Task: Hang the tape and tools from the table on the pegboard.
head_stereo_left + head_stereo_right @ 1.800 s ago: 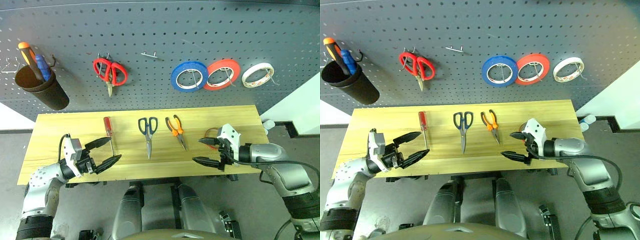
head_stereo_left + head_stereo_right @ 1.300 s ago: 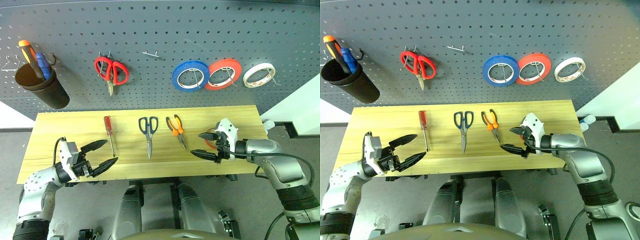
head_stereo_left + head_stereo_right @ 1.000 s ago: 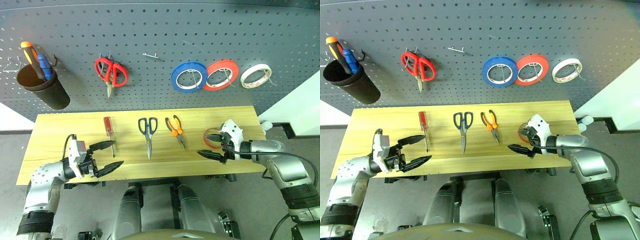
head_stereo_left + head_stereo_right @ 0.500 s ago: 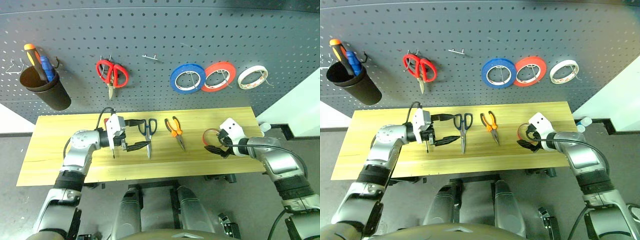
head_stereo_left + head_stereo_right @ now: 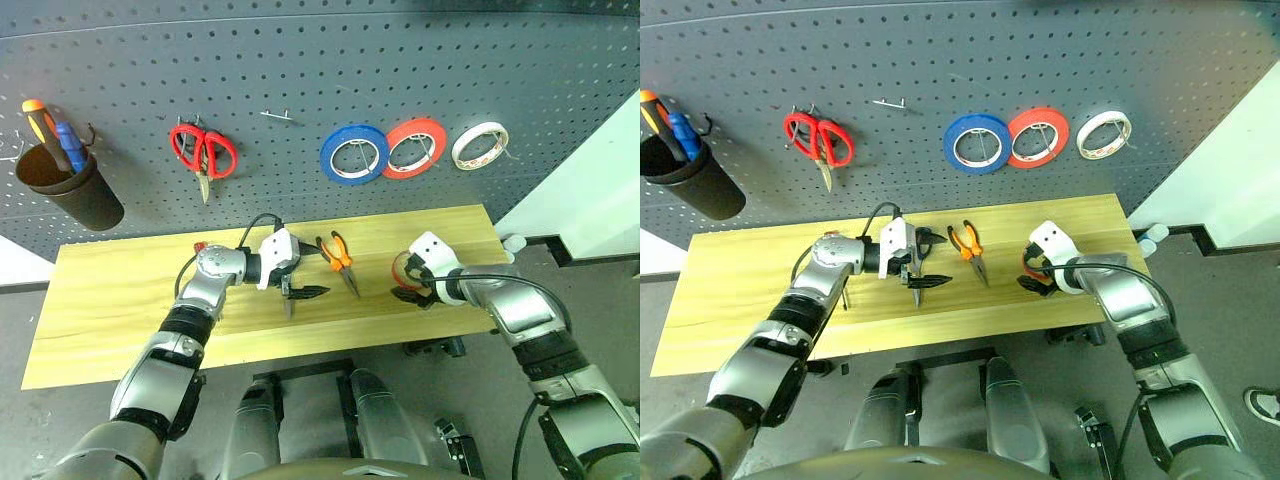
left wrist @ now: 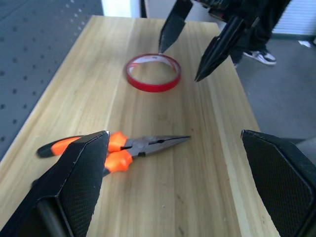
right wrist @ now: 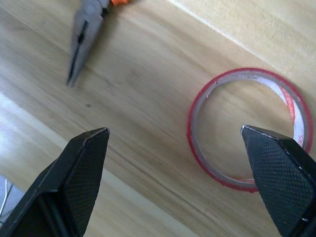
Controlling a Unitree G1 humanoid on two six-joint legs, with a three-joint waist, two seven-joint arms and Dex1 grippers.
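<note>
**Both tools spread wide over the bench, nothing held**

At the far left of the pegboard (image 5: 300,60) hangs a dark cup (image 5: 62,190) with an orange-handled and a blue-handled screwdriver standing in it. Next along the board, red-handled scissors (image 5: 204,153) hang from a hook, and further right sit three hung rolls: blue tape (image 5: 354,154), red-orange tape (image 5: 414,148) and white tape (image 5: 479,146).

Below, on the bench (image 5: 100,300), the red handle end of the screwdriver (image 5: 199,246) peeks out behind the left arm. The left tool (image 5: 303,275) hovers low over the middle of the bench with its fingers wide apart and empty; the dark-blue-handled scissors lie beneath it and are mostly hidden. Just to its right lie the pliers (image 5: 339,260), orange handles toward the pegboard, jaws pointing at the front edge. Further right, a red tape roll (image 6: 153,72) lies flat on the bench. The right tool (image 5: 411,283) hangs over this roll, fingers spread wide on either side of its rim, gripping nothing.
</note>
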